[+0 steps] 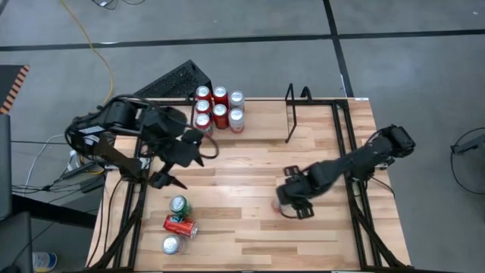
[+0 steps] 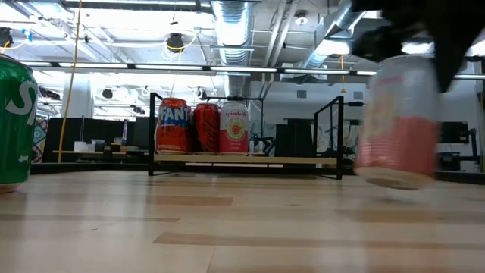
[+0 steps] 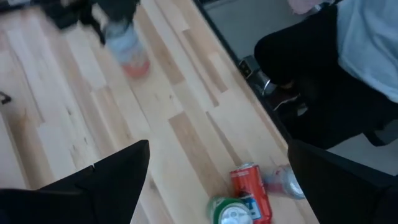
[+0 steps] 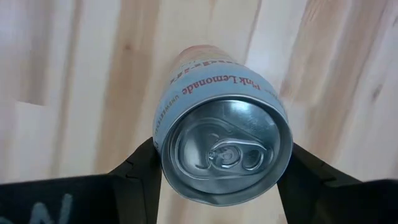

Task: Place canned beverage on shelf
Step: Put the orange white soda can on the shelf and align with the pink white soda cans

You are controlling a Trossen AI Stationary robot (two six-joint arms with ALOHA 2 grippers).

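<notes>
**Pink lemonade can held clear of the table, the whole run to the shelf ahead**

We see the right gripper [image 4: 221, 168] pinching a pink lemonade can [image 4: 222, 134] by its sides, one finger against each flank just below the rim. In the low view the can [image 2: 398, 121] hangs slightly tilted, its base lifted off the wooden table [image 1: 250, 182]. The shelf [image 2: 246, 159] stands at the far edge and already carries seven cans [image 1: 219, 108] bunched at its left end; the right portion of its deck looks free.

Our first worry is the grip itself: it sits high on a smooth wall, so a quick swing could let the can pivot or slide between the fingers. The second is the shelf's upright end loop [image 1: 291, 114], which stands between the gripper and the free deck; a low approach could catch the can on it. The third is the tilt: if the can is lowered unevenly it may tip when released, or knock the cans already shelved.

The left gripper [image 1: 182, 155] waits with its fingers spread wide over the left half of the table, above three loose cans [image 1: 179, 224], well apart from the carried one.
</notes>
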